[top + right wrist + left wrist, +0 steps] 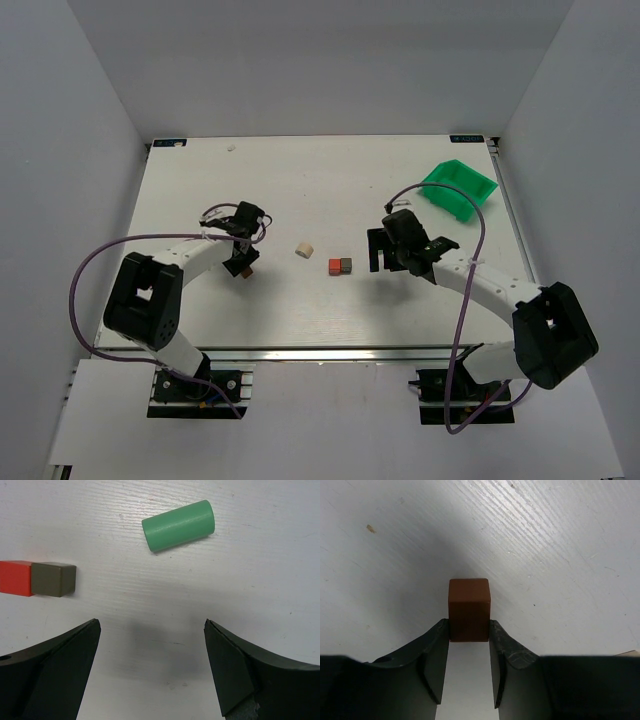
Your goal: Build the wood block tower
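Note:
A dark brown block (469,605) is held above the white table, and my left gripper (469,630) is shut on it, both fingertips pressed against its sides. From above, this gripper (243,262) is at the table's left with the block (244,271) just below it. A red block (335,266) and a grey-brown block (347,265) lie touching side by side at mid-table. A cream block (304,250) lies to their left. My right gripper (152,630) stands wide open over bare table, with a pale green cylinder (178,525) lying ahead of it and the red (15,578) and grey-brown (52,579) blocks to its left.
A bright green plastic bin (458,188) sits at the back right of the table, beyond the right arm. A small white speck (231,148) lies near the far edge. Grey walls close in on both sides.

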You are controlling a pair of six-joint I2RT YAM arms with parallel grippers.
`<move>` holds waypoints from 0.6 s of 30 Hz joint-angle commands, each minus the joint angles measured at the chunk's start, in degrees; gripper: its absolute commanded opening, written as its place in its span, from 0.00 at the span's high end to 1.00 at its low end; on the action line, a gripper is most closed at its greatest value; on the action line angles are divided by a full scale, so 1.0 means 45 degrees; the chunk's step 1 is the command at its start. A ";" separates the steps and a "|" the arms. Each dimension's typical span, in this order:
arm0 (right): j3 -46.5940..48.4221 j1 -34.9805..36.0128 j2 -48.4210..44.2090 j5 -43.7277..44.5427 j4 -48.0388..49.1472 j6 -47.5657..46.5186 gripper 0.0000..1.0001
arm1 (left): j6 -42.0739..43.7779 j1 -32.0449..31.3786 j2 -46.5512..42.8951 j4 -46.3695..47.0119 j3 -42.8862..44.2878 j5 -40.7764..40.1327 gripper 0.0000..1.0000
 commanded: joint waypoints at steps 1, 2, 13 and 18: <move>-0.0138 -0.0005 -0.0409 0.0349 -0.0072 -0.0009 0.11 | -0.0124 0.0050 0.0173 -0.0047 0.0368 -0.0036 0.56; -0.0138 -0.0005 -0.0447 0.0349 -0.0072 -0.0009 0.11 | -0.0124 0.0031 0.0212 -0.0086 0.0426 -0.0036 0.57; -0.0255 -0.0005 -0.0780 -0.0080 0.0163 -0.0340 0.11 | 0.1299 -0.0379 -0.0294 -0.0087 0.1052 0.0802 0.82; -0.0255 -0.0025 -0.0838 -0.0626 0.0357 -0.0613 0.11 | 0.1827 -0.0555 -0.0939 0.0245 0.0954 0.1584 0.85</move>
